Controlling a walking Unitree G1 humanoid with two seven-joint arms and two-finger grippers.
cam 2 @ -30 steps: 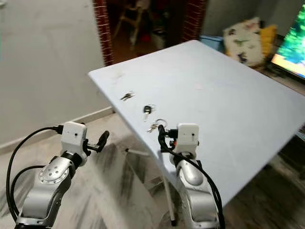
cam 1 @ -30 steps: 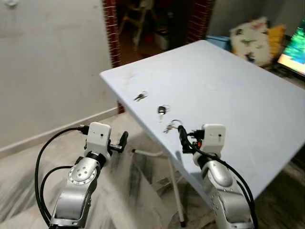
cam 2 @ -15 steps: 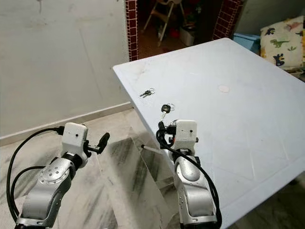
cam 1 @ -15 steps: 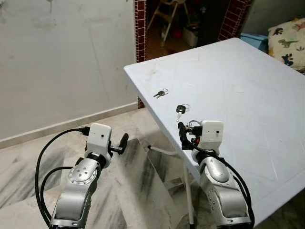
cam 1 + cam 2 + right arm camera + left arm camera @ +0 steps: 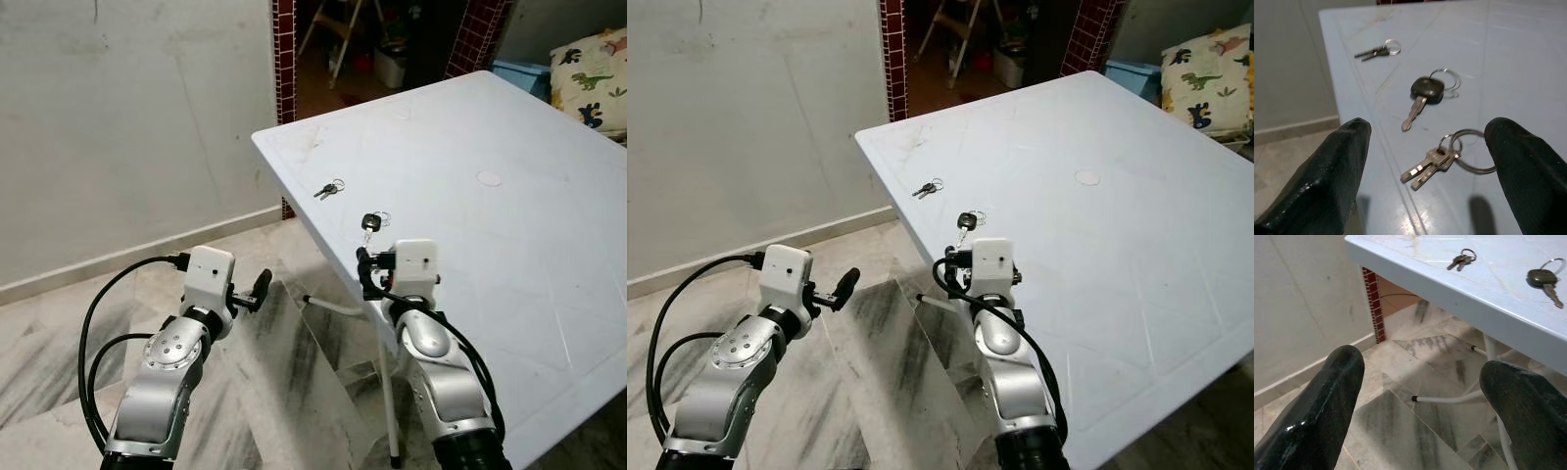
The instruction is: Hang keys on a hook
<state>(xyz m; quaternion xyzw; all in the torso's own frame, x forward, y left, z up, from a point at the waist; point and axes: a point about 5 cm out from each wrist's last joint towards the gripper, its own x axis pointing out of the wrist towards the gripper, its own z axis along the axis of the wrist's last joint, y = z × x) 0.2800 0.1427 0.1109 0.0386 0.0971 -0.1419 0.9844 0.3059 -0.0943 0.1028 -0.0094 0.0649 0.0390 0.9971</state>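
Three sets of keys lie near the left edge of the white table [image 5: 509, 225]. The farthest is a small silver pair [image 5: 329, 189], also seen from the right wrist [image 5: 1378, 50]. Nearer lies a black-headed key [image 5: 370, 223] on a ring [image 5: 1425, 92]. Closest are silver keys on a ring [image 5: 1442, 159], lying just ahead of my right gripper [image 5: 1427, 128]. That gripper [image 5: 362, 269] is open and hovers at the table's edge. My left gripper [image 5: 260, 284] is open with nothing in it, held over the floor beside the table [image 5: 1422, 364].
A plain wall and a brick-edged doorway [image 5: 284, 39] stand behind the table. A white table leg [image 5: 389, 392] drops to the marble floor [image 5: 59, 333] below my right arm. A dinosaur-print cushion [image 5: 588, 69] and a blue box [image 5: 519, 76] lie at the far right.
The camera has swung round, so the whole scene shifted. My right gripper has come slightly forward to the table edge, over the nearest ringed keys. The keys have not moved.
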